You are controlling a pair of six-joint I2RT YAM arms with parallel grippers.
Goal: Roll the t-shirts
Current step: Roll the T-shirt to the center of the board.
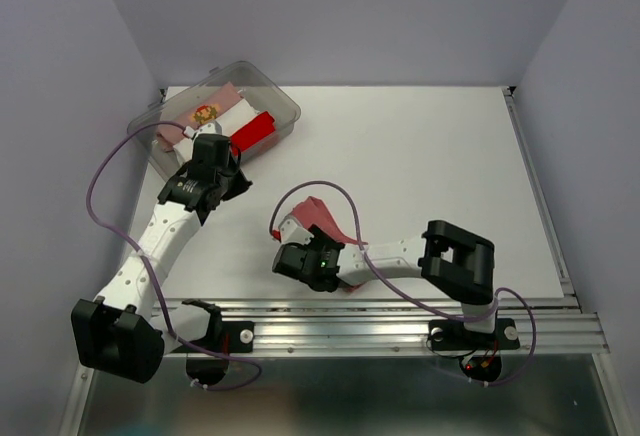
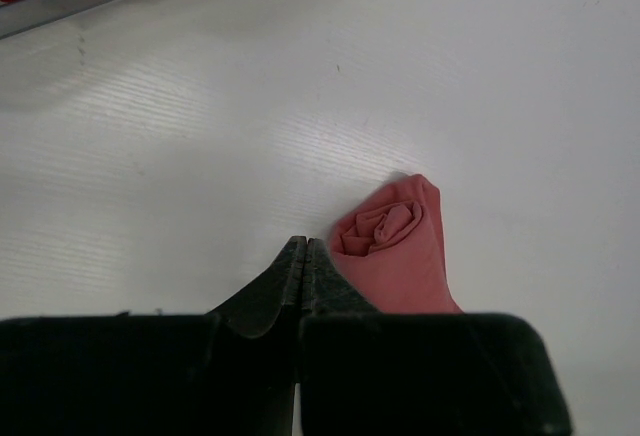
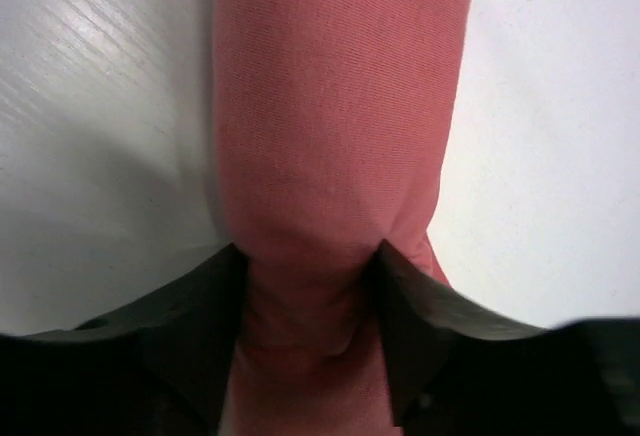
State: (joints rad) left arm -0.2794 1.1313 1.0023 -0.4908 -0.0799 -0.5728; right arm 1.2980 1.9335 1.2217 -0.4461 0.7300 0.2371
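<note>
Brick-red t-shirt (image 1: 322, 214), rolled tight, lies on the table (image 1: 420, 156) front-centre. Long axis runs diagonally, with the spiral end pointing far-left. Right pincer (image 3: 305, 256) grasps the roll across its width. Left pincer (image 2: 302, 256) is clenched and empty.

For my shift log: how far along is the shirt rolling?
Done: three bundles sit in the clear bin. In hand: the brick-red t-shirt, rolled into a spiral, is clamped in the right end effector; the left end effector is shut and empty. Left: probably moving that roll to the bin.
</note>
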